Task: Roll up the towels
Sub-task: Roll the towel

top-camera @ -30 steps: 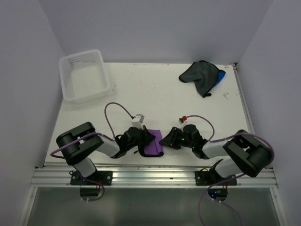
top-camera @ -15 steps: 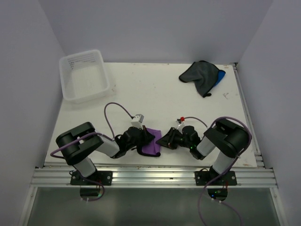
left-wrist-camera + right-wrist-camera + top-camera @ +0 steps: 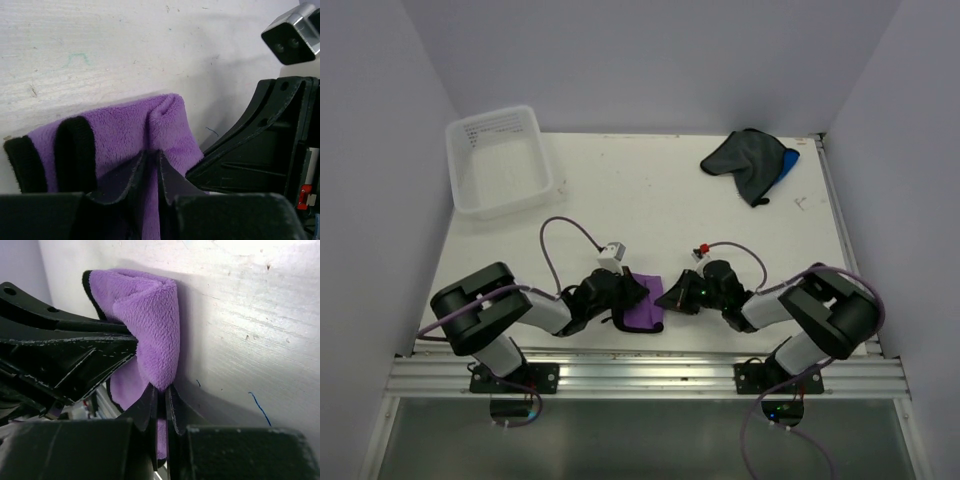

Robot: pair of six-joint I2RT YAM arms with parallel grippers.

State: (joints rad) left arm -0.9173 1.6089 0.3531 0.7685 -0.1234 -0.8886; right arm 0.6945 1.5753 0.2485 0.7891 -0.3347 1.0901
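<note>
A purple towel [image 3: 643, 306], folded into a thick bundle with a black hem, lies near the table's front edge between my two grippers. In the left wrist view the purple towel [image 3: 125, 130] fills the middle, and my left gripper [image 3: 152, 156] pinches a fold of it in a narrow gap. From the other side, my right gripper [image 3: 161, 389] is shut on the right edge of the purple towel [image 3: 150, 325]. In the top view the left gripper [image 3: 630, 298] and right gripper [image 3: 670, 296] face each other across it. A dark grey towel [image 3: 744, 160] lies crumpled over a blue towel [image 3: 790, 160] at the far right.
A clear plastic tub [image 3: 466, 190] stands at the far left corner. The metal rail [image 3: 640, 375] runs along the table's near edge on the near side of the grippers. A white wrist camera is mounted on the left gripper.
My right gripper has closed in on the purple towel's right edge and shut on it, and that arm's elbow has shifted. The left gripper stays on the towel.
</note>
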